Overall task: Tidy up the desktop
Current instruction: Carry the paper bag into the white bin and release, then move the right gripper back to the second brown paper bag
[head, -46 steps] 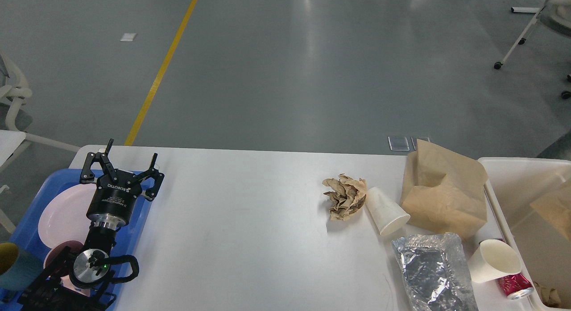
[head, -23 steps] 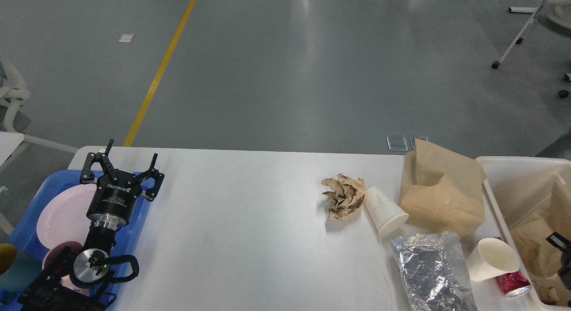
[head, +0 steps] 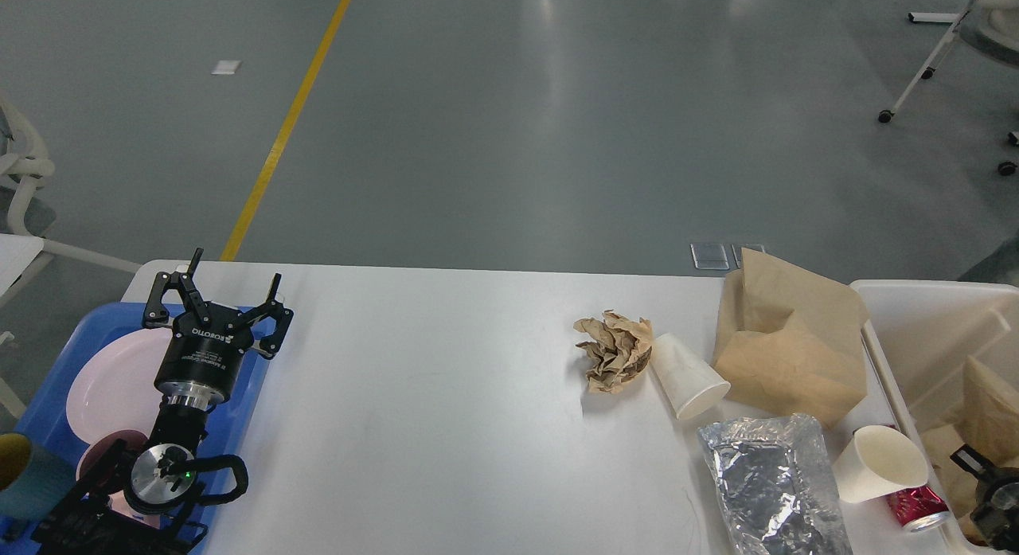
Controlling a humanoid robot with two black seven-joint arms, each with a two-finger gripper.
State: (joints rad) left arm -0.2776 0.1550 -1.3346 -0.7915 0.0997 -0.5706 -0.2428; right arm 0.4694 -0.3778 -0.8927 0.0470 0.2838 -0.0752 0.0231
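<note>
Since half a second earlier, the right gripper (head: 991,499) had been brought further into the beige bin (head: 915,300) at the lower right corner, and the brown paper there had settled lower; everything on the desktop (head: 438,396) was left unshifted. From the head view, too little of the right gripper was shown for its fingers to be told apart or together. The left gripper (head: 215,292) was held idle above the blue tray (head: 247,404), its fingers spread and empty, over a smooth pink plate (head: 111,380), probably parked clear of the work. Rubbish was gathered on the desktop's right side, near the bin: a crumpled paper wad (head: 613,352) touching a tipped white paper cup (head: 689,378), a creased brown paper bag (head: 792,344), a shiny wrinkled foil pouch (head: 768,483), a second cup (head: 880,463) and a red can (head: 915,509).
</note>
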